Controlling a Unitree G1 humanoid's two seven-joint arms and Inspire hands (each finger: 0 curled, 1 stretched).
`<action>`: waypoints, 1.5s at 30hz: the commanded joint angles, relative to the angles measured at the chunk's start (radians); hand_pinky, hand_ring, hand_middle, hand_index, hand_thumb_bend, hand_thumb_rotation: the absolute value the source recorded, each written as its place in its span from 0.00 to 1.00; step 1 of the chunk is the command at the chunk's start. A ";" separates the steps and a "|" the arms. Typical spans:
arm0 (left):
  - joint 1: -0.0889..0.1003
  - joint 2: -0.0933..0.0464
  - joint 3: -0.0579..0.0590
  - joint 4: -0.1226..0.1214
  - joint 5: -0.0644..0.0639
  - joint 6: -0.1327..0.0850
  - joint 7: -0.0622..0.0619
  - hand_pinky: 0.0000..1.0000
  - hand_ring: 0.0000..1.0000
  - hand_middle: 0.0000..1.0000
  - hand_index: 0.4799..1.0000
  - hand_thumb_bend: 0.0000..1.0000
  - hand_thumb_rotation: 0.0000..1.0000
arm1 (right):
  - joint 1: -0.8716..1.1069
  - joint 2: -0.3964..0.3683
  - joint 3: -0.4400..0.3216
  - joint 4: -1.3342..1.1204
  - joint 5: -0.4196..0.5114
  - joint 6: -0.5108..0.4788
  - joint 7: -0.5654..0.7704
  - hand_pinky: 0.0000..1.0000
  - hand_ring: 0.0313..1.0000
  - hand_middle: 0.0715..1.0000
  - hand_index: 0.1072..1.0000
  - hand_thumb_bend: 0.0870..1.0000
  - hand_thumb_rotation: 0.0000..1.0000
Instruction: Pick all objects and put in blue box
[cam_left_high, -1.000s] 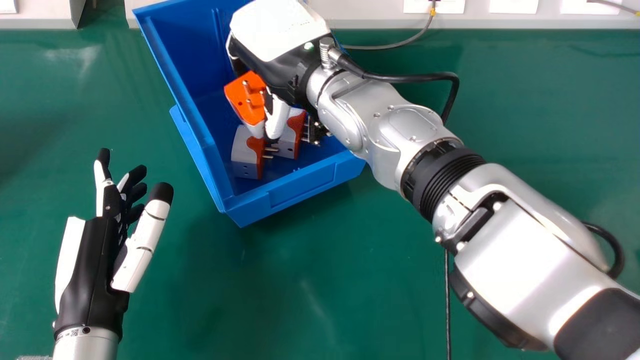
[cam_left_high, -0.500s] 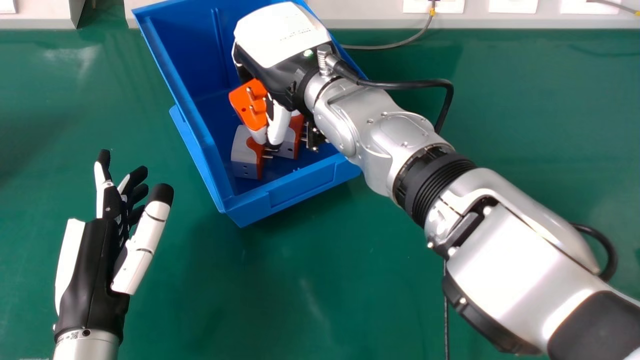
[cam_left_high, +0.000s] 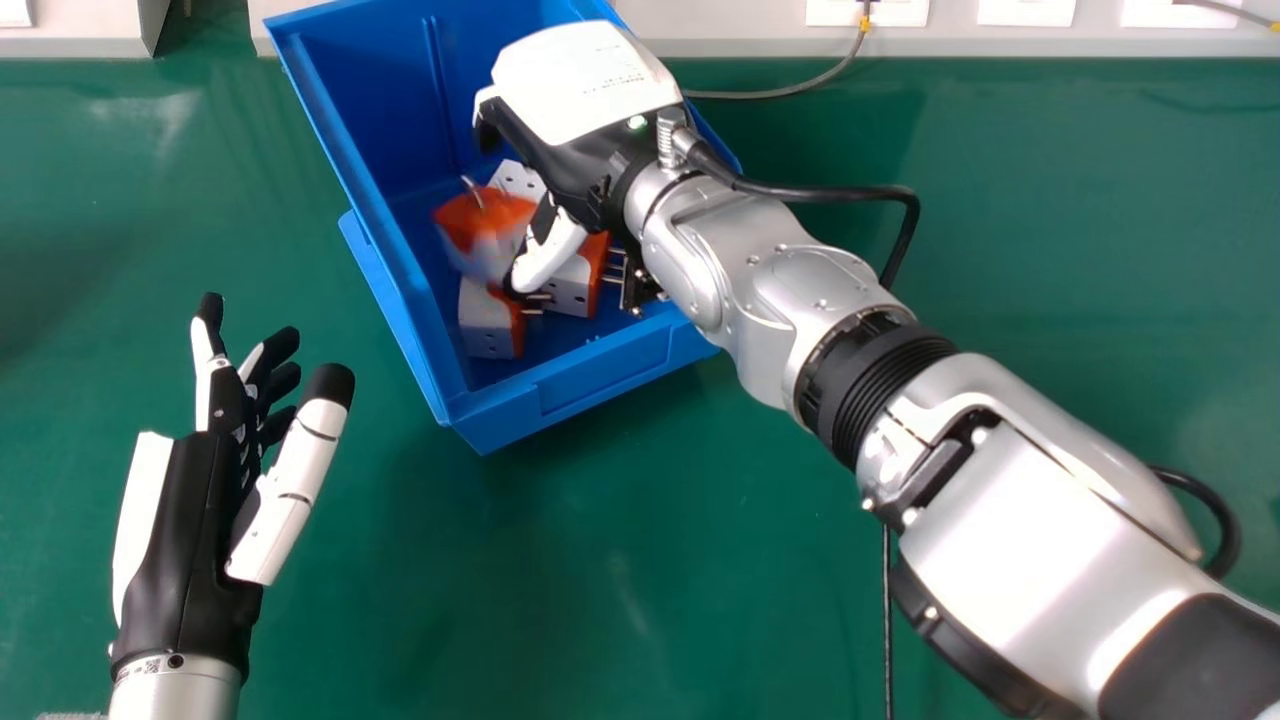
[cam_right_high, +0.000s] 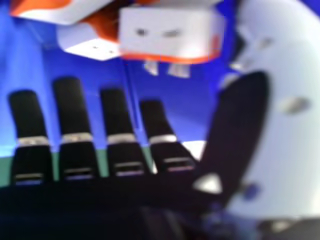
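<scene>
Right hand over the blue box, slightly open and holding nothing; fingers straight, dark and smooth, with the hard white thumb standing apart. Just beside the thumb, inside the box, a blurred plug, orange and pale, with thin metal prongs; too smeared to tell whether resting or in mid-air. Behind it in the box, a white plug with small round holes. Close to the thumb, a grey plug with an orange face, its prongs towards the box's right side. Nearer the box's front left corner, a rounded grey block, likewise orange-faced. Raised, straight plastic edges all round; bare blue floor along the left wall, with room between wall and hand. Silver metal forearm across the box's right rim. Left of the box, over the smooth green table, the left hand, fingers extended.
</scene>
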 joint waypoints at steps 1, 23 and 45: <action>-0.009 0.003 0.001 -0.011 0.004 -0.009 0.005 0.88 0.92 0.93 0.85 0.58 0.83 | -0.014 -0.008 -0.005 -0.021 0.009 0.007 -0.026 0.80 0.88 0.92 0.88 0.55 0.44; -0.033 0.009 0.000 0.011 0.020 -0.012 0.006 0.89 0.92 0.94 0.86 0.56 0.83 | 0.077 -0.063 -0.081 -0.146 0.100 -0.042 -0.089 0.89 0.97 1.00 0.96 0.50 0.36; -0.049 0.030 0.010 0.051 0.010 -0.022 -0.004 0.89 0.92 0.94 0.86 0.62 0.83 | 1.029 -0.365 -0.252 -1.345 0.069 -0.303 -0.373 0.91 0.98 1.00 0.94 0.30 0.26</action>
